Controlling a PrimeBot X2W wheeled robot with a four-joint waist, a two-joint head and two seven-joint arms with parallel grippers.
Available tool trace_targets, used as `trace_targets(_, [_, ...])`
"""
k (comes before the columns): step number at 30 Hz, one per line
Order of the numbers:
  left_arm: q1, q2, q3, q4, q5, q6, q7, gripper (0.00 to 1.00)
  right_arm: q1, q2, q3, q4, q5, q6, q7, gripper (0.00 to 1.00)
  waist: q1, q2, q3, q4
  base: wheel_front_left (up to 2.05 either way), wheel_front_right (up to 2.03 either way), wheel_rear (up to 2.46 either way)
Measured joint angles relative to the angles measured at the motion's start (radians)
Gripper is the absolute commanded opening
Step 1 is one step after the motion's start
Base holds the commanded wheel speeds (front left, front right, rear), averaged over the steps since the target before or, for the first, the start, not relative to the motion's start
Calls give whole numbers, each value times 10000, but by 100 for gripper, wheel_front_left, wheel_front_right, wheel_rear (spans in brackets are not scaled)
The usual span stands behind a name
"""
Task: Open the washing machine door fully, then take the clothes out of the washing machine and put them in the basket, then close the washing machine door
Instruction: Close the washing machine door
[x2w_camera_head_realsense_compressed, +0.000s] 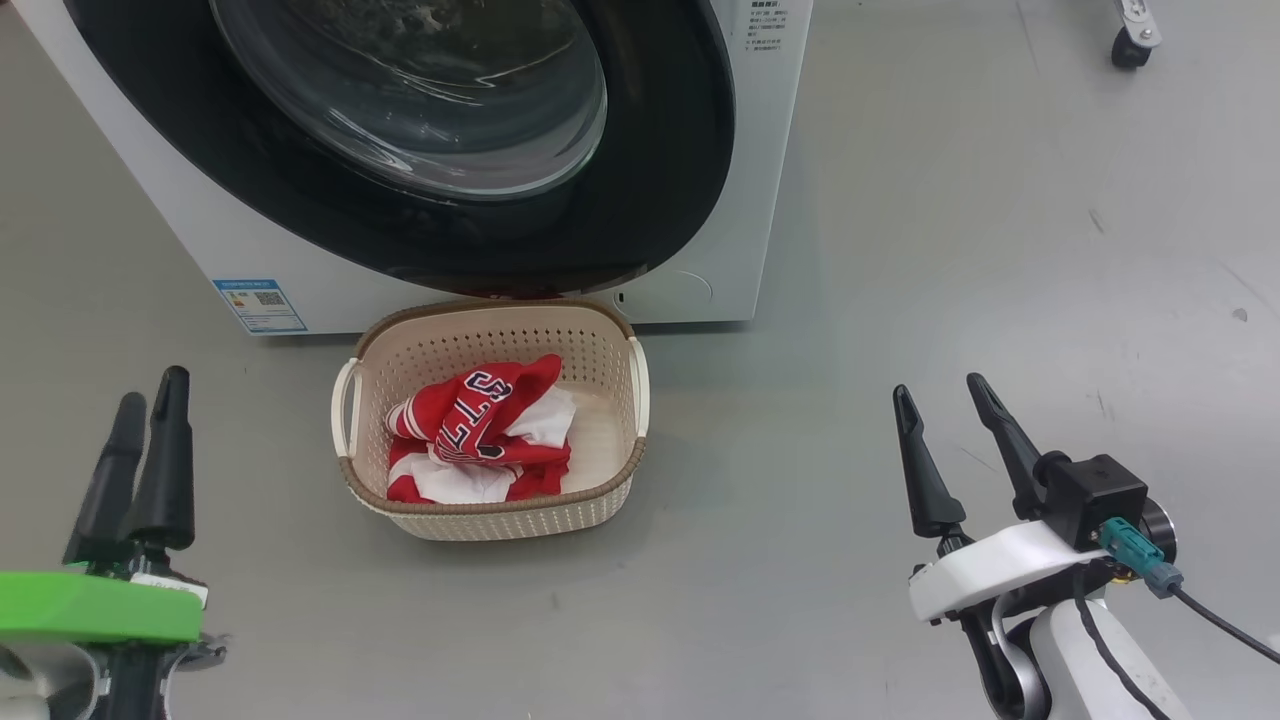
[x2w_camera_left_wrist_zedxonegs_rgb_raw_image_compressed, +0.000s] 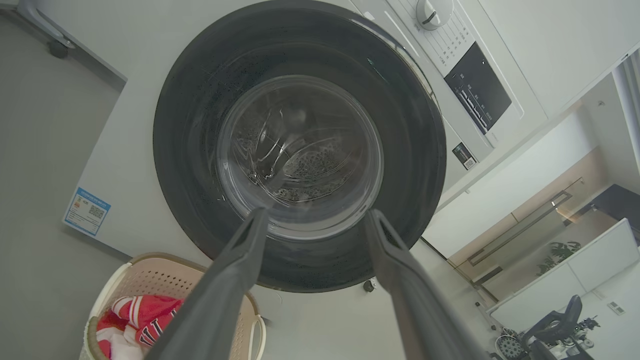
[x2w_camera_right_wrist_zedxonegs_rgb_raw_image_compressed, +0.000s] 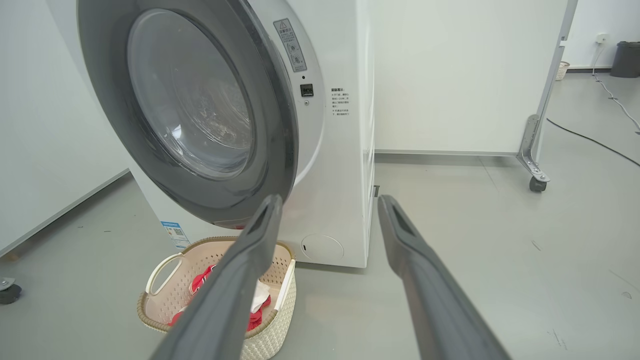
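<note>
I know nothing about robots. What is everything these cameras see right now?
washing machine: one, white, on the floor.
washing machine door: one, black rim with clear glass, on the machine's front.
basket: one, cream, brown rim, before the machine.
clothes: one bunch, red and white, in the basket.
label sticker: one, blue, machine's lower left corner.
caster wheel: one, dark, far right.
left gripper: one, dark fingers, open, lower left.
right gripper: one, dark fingers, open, lower right.

The left gripper (x2w_camera_left_wrist_zedxonegs_rgb_raw_image_compressed: 315, 214) had its two fingers spread wide and empty, pointing at the washing machine door (x2w_camera_left_wrist_zedxonegs_rgb_raw_image_compressed: 190, 150), which stood ajar. At lower left, the basket (x2w_camera_left_wrist_zedxonegs_rgb_raw_image_compressed: 150, 260) contained the clothes (x2w_camera_left_wrist_zedxonegs_rgb_raw_image_compressed: 145, 312), below a blue label (x2w_camera_left_wrist_zedxonegs_rgb_raw_image_compressed: 86, 211).
</note>
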Motion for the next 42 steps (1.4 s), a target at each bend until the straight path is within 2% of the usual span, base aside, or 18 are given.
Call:
trace_targets(8, [603,677,-516,-59,4013,59,-1701,100,240,-150,-236,-56,-2,-12,0,100,0,0,-365,48,0,0,0])
trace_targets(12, [967,878,-832,-27,5457,654,-2125,100,373,-150,-232,-50,-77,-12,0,100,0,0,-555,57,0,0,0])
trace_targets(16, [1468,980,-1244,150,6429,1221,-2242,100,596,-136,-167,-36,-88,-12,0,100,0,0,-737,32,0,0,0])
trace_targets(20, [1846,978,-1609,387,7031,1680,-2257,100,807,-104,-104,4,-88,-10,0,100,0,0,-827,-31,0,0,0])
trace_targets(26, [2142,861,-1958,522,7473,2073,-2314,100,1090,-71,-104,54,-75,-13,0,100,0,0,-920,-92,0,0,0])
trace_targets(37, [2293,305,-2092,671,7823,2217,-2341,100,1269,-58,-180,50,-73,-109,0,100,0,0,-997,-132,0,0,0])
trace_targets(42, [2313,249,-2088,713,7906,2276,-2341,100,1270,-61,-232,35,-73,-113,0,100,0,0,-995,-152,0,0,0])
